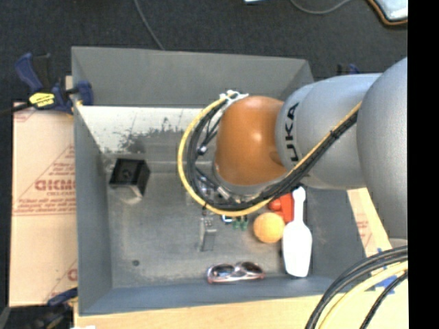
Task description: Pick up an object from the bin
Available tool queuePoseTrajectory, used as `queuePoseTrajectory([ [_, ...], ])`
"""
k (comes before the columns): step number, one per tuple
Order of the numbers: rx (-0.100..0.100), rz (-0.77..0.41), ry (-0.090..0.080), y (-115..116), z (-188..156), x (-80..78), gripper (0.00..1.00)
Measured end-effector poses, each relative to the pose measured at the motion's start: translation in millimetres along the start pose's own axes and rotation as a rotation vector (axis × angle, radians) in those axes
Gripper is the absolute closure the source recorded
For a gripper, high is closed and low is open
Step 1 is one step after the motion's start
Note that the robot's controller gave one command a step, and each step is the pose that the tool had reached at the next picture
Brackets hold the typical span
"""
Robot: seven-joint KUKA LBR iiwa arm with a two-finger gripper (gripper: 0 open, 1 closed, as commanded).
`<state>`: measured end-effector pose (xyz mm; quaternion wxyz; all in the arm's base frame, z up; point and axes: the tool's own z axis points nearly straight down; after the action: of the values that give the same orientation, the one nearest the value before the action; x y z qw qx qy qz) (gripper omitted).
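Orange ball right of middle in the bin, tucked against a white scoop — probably light, smooth, prone to rolling, so best pinched straight across the widest part. Sunglasses by the near wall, black box well off left. Gripper over bare floor just left of the ball — open or closed, can't tell.

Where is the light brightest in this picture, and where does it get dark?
In the camera view, light falls hardest on the bin's back wall, leaving a pale, bright patch. The orange cover on the arm shows a soft sheen, and the sunglasses by the near wall glint. The floor darkens close under the arm.
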<state>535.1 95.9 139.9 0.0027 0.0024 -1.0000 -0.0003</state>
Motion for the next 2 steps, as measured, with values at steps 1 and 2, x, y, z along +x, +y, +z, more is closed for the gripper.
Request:
queuePoseTrajectory([
  [1, -0.001, 0.005, -0.008, -0.5, -4.7, -1.7, 0.00],
  [2, 0.000, -0.188, -0.003, -126.1, 68.5, 38.0, 0.00],
])
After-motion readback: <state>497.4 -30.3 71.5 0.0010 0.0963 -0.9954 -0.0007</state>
